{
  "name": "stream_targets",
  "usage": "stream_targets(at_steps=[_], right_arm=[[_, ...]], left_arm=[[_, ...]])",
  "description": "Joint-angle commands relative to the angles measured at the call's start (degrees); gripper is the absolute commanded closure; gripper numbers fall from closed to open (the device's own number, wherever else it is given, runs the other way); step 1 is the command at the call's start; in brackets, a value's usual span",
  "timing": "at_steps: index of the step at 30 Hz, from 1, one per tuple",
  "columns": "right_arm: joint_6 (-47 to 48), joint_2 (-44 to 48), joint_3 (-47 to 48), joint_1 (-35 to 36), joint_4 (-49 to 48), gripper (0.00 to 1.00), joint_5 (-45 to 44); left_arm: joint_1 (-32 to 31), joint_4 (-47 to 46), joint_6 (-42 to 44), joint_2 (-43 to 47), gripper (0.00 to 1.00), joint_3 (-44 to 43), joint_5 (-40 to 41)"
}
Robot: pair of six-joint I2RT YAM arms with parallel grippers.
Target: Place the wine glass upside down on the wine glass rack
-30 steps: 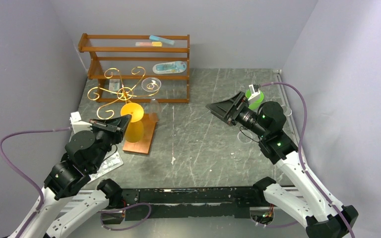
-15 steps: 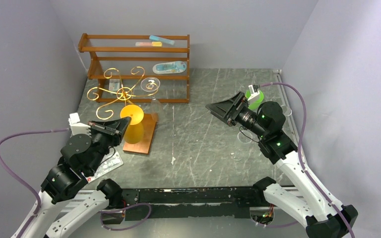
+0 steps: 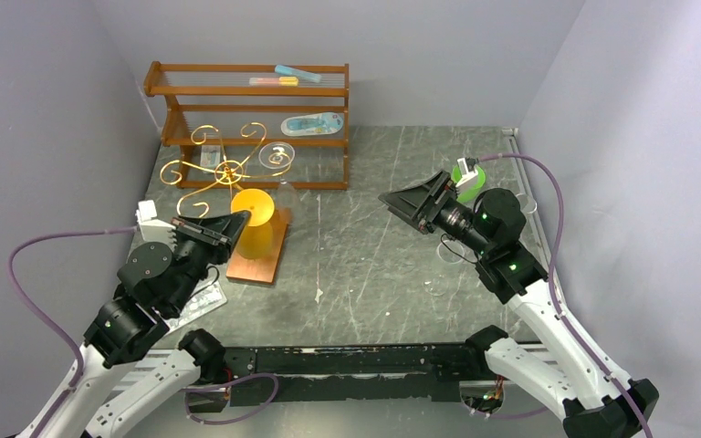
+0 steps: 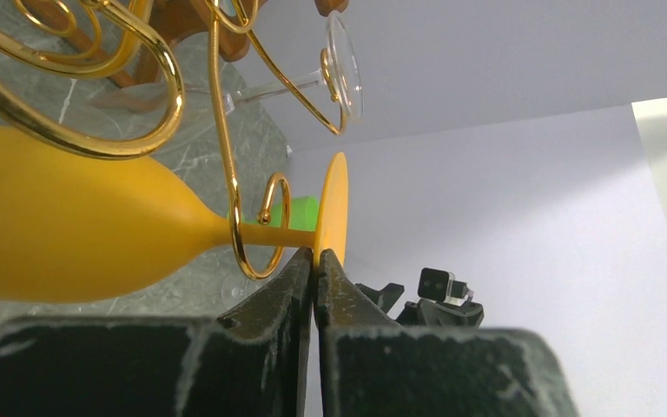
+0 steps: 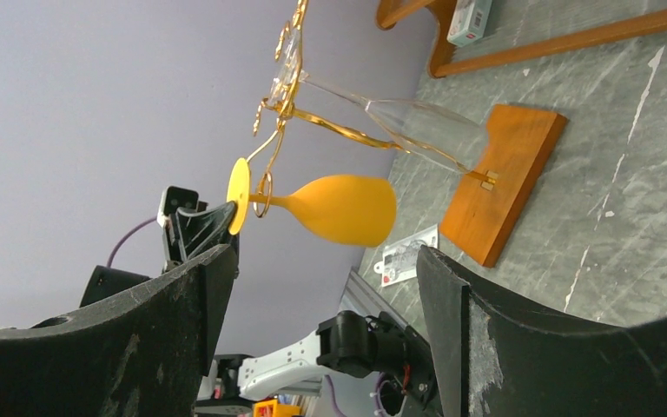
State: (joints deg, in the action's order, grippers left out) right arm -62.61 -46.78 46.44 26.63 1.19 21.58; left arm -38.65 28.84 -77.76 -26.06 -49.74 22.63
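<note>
The yellow wine glass [image 3: 256, 233] hangs upside down, foot [image 3: 251, 208] on top, over the rack's copper-brown base [image 3: 269, 265]. In the left wrist view its stem [image 4: 265, 234] lies inside a curled end of the gold wire rack [image 4: 161, 78]. My left gripper [image 4: 314, 258] is shut on the rim of the glass's foot; it also shows in the top view [image 3: 228, 226]. A clear wine glass [image 3: 281, 164] hangs from another scroll arm of the rack [image 3: 224, 171]. My right gripper [image 3: 411, 203] is open and empty, well to the right of the rack.
A brown wooden shelf unit [image 3: 246, 91] holding small packets stands behind the rack. A green object [image 3: 467, 178] and clear glassware [image 3: 452, 251] sit by the right arm. A printed card [image 3: 203, 297] lies under the left arm. Grey walls close in on three sides.
My left gripper has shifted the yellow glass slightly right and toward the rack. The right arm has not moved.
</note>
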Motion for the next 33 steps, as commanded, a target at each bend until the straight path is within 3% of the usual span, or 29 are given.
stream_targets(at_steps=[1,11,18,22,24,33], right_arm=[[0.1,0.8,-0.8,0.1,-0.3,0.2,-0.3],[-0.2,0.2,-0.7,0.1,-0.9,0.2,0.0],[0.2,-0.1,-0.3,0.0,-0.8,0.2,0.0],[1.0,-0.4,-0.3,0.0,-0.5,0.2,0.1],[1.6,-0.6,0.0,0.1,-0.1,0.2,0.1],[3.1,-0.7,1.2,0.0,2.1,0.2,-1.3]], left_arm=[[0.4,-1.6,0.8,-1.3,0.87,-1.1,-0.9],[0.4,1.4,0.2,-2.9,0.71,-2.1,-1.9],[0.4,2.9,2.3,-3.5,0.4,-3.9,-3.9],[0.4,2.2,4.6,-1.5,0.12,-3.4,-5.5],[0.4,3.0,4.6,-0.6,0.06,-3.6,-5.2],[0.5,9.4,7.2,-1.9,0.04,-7.5,-6.3]])
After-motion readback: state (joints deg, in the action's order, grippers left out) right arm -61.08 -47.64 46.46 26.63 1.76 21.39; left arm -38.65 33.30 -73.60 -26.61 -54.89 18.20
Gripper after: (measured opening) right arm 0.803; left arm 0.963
